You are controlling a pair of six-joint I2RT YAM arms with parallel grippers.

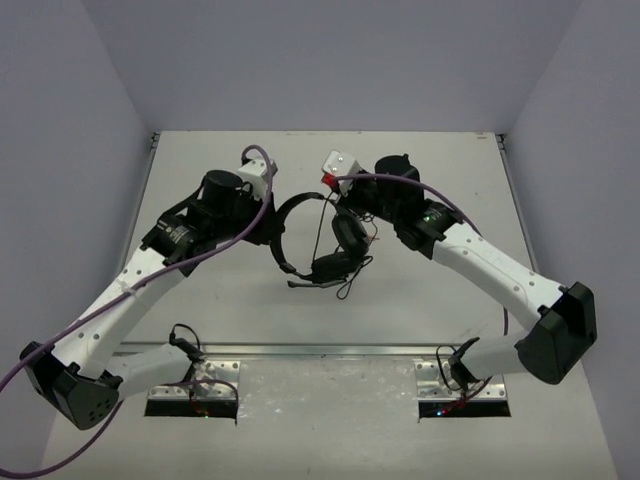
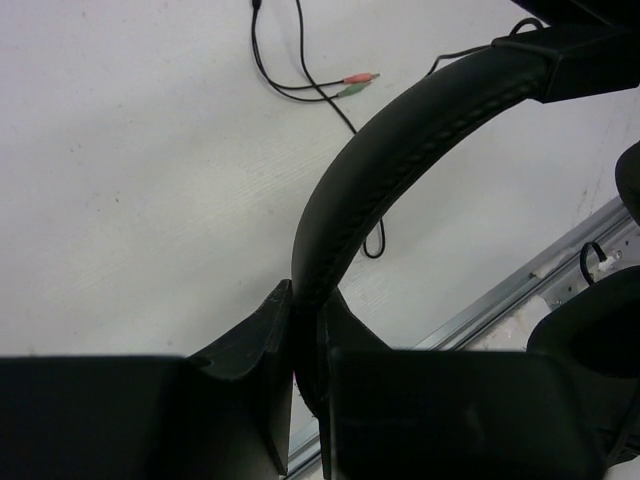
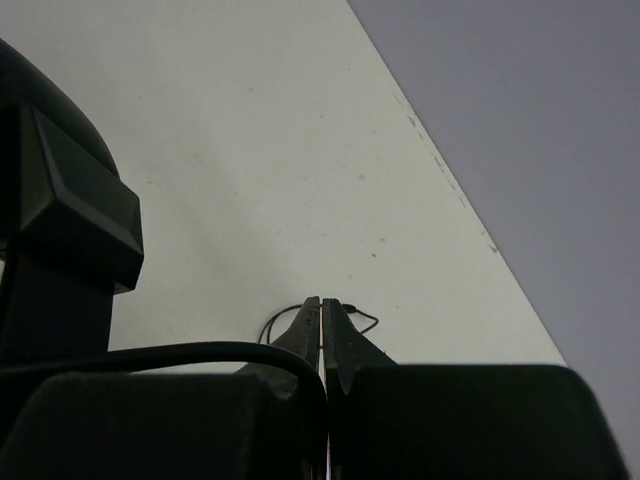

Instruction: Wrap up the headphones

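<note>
Nearest, at the edge of the tabletop (image 1: 400, 300), sit two arm bases; both arms reach inward to the middle, where the headphones (image 1: 335, 245) are held between them; they hang clear of the surface. The left gripper (image 2: 305, 305) has its jaws clenched on the padded headband (image 2: 420, 130), which arches up and away from them; the right gripper (image 3: 321, 310) has its jaws pressed almost together, seemingly pinching the thin black cable (image 3: 180, 352) that curves in from its left, though the pinch point itself is hidden. The two earcups (image 1: 345, 235) sit just beside the right gripper, with the boom mic (image 1: 302, 284) below them. Beyond the left jaws, the cable's loose end lies on the tabletop and finishes in pink and green plugs (image 2: 358, 82). The wrapping looks barely begun, since much cable trails free. To do the step well, the left should keep the headband steady as an anchor; the right should carry the cable round it in snug, even turns, under light tension so no loop slips, steering clear of the mic; the plugs are best tucked in last.
</note>
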